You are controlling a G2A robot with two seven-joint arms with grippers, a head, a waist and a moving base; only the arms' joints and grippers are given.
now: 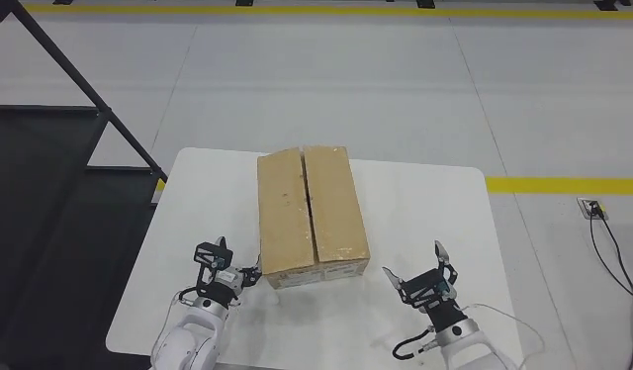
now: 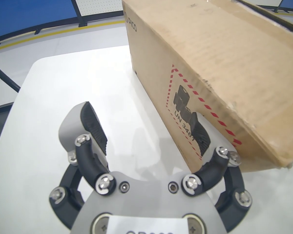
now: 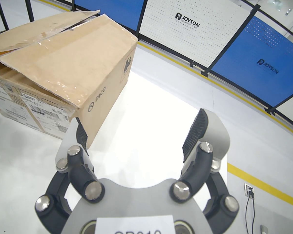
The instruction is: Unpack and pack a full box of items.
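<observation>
Setting: a white bench (image 1: 425,222) on a pale grey floor (image 1: 396,73), with blue and white panels (image 3: 195,32) behind and a yellow line (image 1: 559,185) running past.

Box: a brown cardboard box (image 1: 312,217) stands in the middle of the bench. Its long axis runs straight away from the robot. The top flaps (image 3: 51,23) are folded down and meet along a centre seam (image 1: 309,202). One flap lifts slightly at the far end and looks unsealed.

Near end: the short face with the shipping label (image 3: 26,108) points toward the robot, between the two arms.

Left tool: the left tool (image 1: 235,258) sits low, just beside the box's near left corner. Its jaws are spread wide and hold nothing. Whether one pad touches the cardboard cannot be told.

Right tool: the right tool (image 1: 415,263) is off the near right corner with a clear gap of bare bench between. Its jaws are also apart and empty.

Key relation: the box lies ahead of and between both tools, and the left is the nearer. Opening likely means reaching up and inward to the seam.

Room to move: bare bench flanks both long sides. The far end stands close to the bench's far edge, so pushing the box away looks risky.
</observation>
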